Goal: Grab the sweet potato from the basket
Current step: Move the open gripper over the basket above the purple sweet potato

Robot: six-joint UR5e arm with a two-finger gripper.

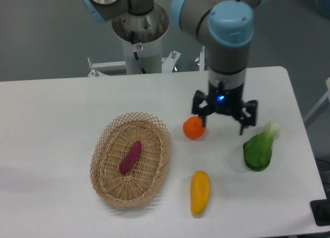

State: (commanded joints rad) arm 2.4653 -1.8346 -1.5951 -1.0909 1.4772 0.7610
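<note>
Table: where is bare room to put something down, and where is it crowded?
The widest bare patch of the table is left of the basket, out to the table's left edge. The back strip behind the basket is also bare. It is crowded on the right, among the orange, gripper, green vegetable and yellow fruit.
</note>
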